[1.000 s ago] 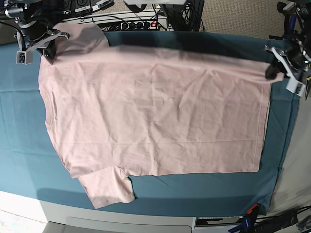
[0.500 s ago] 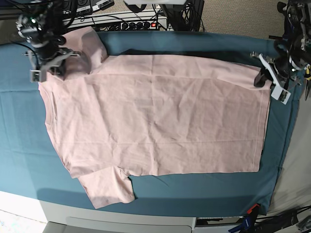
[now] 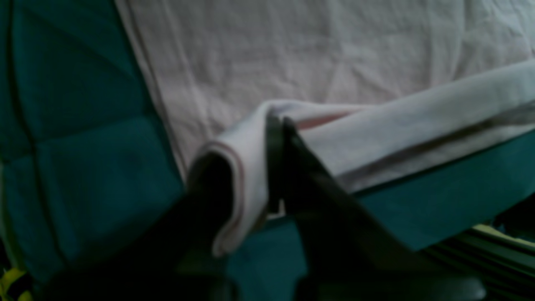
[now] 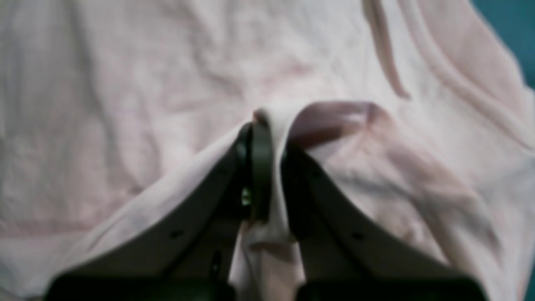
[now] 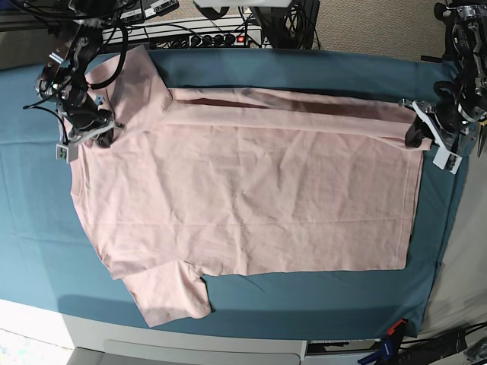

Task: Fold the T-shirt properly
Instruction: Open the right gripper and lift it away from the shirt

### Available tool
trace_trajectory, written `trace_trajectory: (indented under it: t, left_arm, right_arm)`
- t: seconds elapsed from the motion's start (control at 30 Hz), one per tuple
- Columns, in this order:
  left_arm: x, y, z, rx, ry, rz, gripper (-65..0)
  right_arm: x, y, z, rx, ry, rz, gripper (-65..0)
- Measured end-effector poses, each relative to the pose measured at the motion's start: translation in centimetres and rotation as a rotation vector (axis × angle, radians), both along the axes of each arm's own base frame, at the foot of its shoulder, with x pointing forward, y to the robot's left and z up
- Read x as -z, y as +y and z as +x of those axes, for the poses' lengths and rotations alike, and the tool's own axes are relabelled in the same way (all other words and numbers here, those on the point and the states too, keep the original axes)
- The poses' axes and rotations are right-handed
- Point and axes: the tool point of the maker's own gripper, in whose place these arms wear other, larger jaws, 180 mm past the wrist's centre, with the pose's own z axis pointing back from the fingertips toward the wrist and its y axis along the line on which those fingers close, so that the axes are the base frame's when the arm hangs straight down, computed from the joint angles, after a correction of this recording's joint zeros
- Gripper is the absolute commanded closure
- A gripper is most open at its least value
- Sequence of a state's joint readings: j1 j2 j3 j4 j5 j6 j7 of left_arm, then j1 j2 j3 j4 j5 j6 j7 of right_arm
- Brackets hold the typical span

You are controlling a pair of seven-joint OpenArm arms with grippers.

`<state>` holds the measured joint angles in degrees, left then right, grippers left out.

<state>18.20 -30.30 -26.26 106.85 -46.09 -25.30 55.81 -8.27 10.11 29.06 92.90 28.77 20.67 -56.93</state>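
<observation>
The teal cloth (image 5: 319, 293) is covering the bench, with the tee (image 5: 251, 198) lying flat mid-bench, far edge turning over. The left gripper (image 5: 417, 131) is pinching its hem corner; the right gripper (image 5: 90, 131) is pinching the shoulder.

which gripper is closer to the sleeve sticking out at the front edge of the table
Right. The right gripper grips the T-shirt at the shoulder, on the same end as that sleeve. The left gripper grips the far hem corner.
</observation>
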Motion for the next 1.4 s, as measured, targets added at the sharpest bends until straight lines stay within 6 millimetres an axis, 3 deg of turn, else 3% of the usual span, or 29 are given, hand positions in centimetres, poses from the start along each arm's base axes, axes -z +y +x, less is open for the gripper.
trace_trajectory:
  t: [0.2, 0.87, 1.0, 1.03, 1.1, 1.4]
  left_arm:
    - [0.0, 0.1, 0.0, 0.0, 0.0, 0.004, 0.0]
    - [0.2, 0.5, 0.1, -0.005, -0.003, 0.034, 0.0]
    - [0.0, 0.8, 0.3, -0.011, -0.02, 0.049, -12.7]
    - [0.1, 0.9, 0.3, -0.012, -0.019, 0.057, -14.8]
    - [0.1, 0.9, 0.3, -0.012, -0.018, 0.063, -15.6]
    - [-0.1, 1.4, 0.7, -0.019, -0.046, 0.088, -15.6]
  right_arm:
    - [0.2, -0.1, 2.2, 0.023, -0.022, 0.078, 0.0]
    - [0.1, 0.3, 2.5, 0.014, -0.012, 0.098, 0.0]
    - [0.0, 0.4, 2.6, 0.014, -0.015, 0.107, 0.0]
    - [0.0, 0.4, 2.6, 0.016, -0.016, 0.111, -3.6]
    - [-0.1, 0.6, 2.7, 0.015, -0.023, 0.12, -7.9]
    - [-1.2, 0.3, 4.4, 0.03, -0.06, 0.098, -8.2]
